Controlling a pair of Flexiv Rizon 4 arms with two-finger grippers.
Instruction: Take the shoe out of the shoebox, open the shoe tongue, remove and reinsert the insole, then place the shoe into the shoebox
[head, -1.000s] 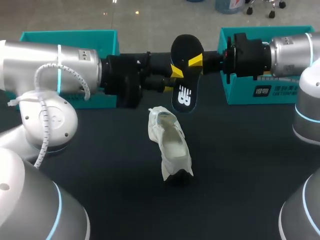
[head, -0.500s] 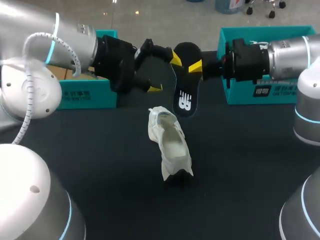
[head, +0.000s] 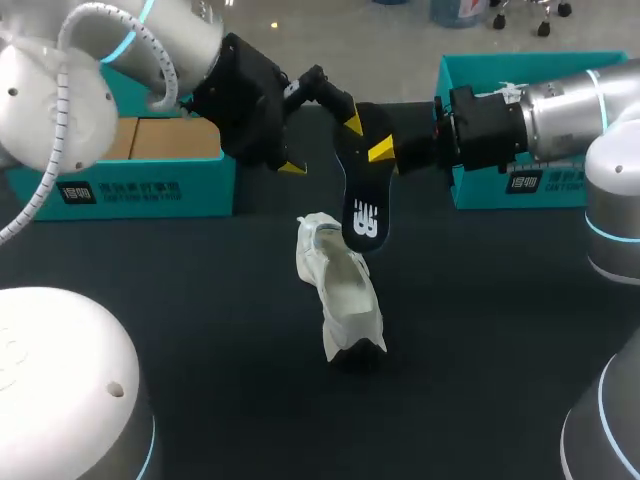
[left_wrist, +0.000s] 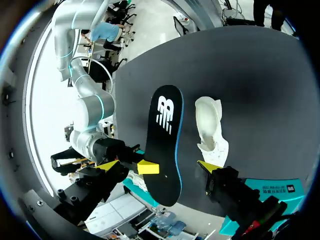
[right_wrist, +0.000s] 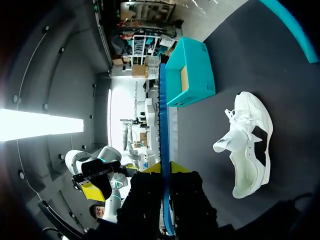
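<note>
My dark table (head: 200, 300) carries the white shoe (head: 343, 290), a left teal shoebox (head: 190, 190) and, it seems, a right teal box (head: 560, 190).

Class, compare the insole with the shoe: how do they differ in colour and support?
The insole is black with a white logo; the shoe is white. The insole hangs clamped in the right gripper; the shoe rests on the table. Both are outside the shoebox.

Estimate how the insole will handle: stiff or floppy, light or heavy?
Probably semi-stiff: the insole, pinched near one end by the right gripper, hangs nearly straight. Likely light and thin: edge-on in the right wrist view it is a narrow strip. It may flex when pushed into the shoe.
</note>
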